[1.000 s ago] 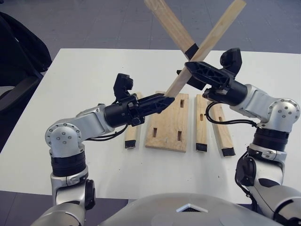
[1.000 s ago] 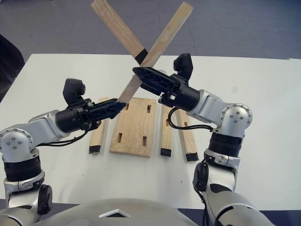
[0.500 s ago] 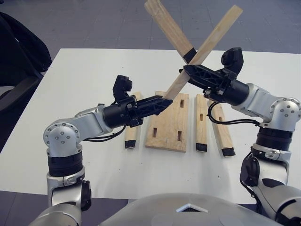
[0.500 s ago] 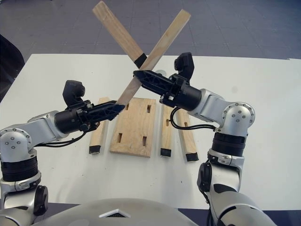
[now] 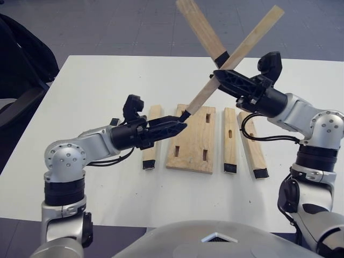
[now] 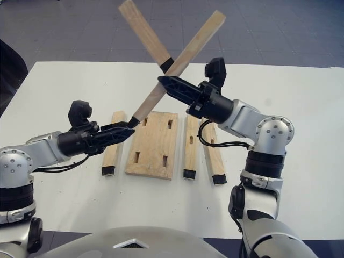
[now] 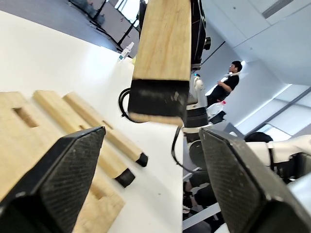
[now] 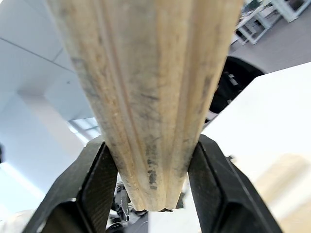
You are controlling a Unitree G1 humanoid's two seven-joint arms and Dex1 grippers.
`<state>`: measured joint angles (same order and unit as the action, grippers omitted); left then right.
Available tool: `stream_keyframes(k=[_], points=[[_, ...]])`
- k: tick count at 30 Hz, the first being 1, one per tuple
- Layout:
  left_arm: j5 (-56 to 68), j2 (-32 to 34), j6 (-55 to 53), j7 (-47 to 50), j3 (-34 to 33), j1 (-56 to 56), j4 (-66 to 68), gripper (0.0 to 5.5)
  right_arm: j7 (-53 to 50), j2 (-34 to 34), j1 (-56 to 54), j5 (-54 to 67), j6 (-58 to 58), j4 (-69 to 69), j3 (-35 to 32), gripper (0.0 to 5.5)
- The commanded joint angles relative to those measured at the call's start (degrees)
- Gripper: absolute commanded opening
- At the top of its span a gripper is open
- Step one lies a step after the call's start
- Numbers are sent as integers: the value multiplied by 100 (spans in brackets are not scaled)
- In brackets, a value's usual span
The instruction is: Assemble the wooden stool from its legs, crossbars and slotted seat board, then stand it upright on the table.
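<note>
Two wooden legs joined in an X (image 5: 236, 51) hang above the table, with a black band at the crossing. My right gripper (image 5: 217, 74) is shut on them just below the crossing, and its fingers (image 8: 95, 182) clamp the wood. The long leg's black lower end (image 7: 158, 99) hovers over the slotted seat board (image 5: 192, 141). My left gripper (image 5: 180, 127) is open just below that end, its fingers (image 7: 63, 170) spread on either side without touching it.
One loose wooden piece (image 5: 152, 137) lies left of the seat board and two more (image 5: 230, 140) (image 5: 252, 146) lie to its right, all with black ends. The white table (image 5: 97, 91) has free room on the left and along the front.
My left gripper has drawn back and down from the leg's lower end, which it met before. The right gripper has carried the crossed legs slightly to the right.
</note>
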<state>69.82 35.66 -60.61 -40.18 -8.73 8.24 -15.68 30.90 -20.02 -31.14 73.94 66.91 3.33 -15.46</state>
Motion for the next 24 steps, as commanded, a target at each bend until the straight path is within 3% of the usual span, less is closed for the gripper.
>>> stream_keyframes(k=[1, 7, 11, 17, 21, 24], points=[[-1746, 463, 844, 146, 536, -93, 156, 356, 603, -500, -193, -1010, -722, 316, 265, 202], [-4242, 249, 1475, 1201, 2405, 51, -715, 356, 1157, -568, -92, -1789, -1075, 299, 729, 202], [-5705, 801, 1807, 1266, 3222, 142, -750, 356, 1241, -540, -32, -1823, -1001, 138, 706, 202], [-6181, 919, 1937, 748, 3561, 82, -1081, 356, 1263, -502, 81, -1900, -987, 0, 743, 202], [-6147, 858, 1810, 608, 3360, 68, -1142, 356, 1267, -495, 137, -1927, -970, -67, 764, 202], [-6478, 1157, 1915, 404, 3513, 121, -1046, 356, 1261, -489, 155, -1934, -967, -87, 765, 202]])
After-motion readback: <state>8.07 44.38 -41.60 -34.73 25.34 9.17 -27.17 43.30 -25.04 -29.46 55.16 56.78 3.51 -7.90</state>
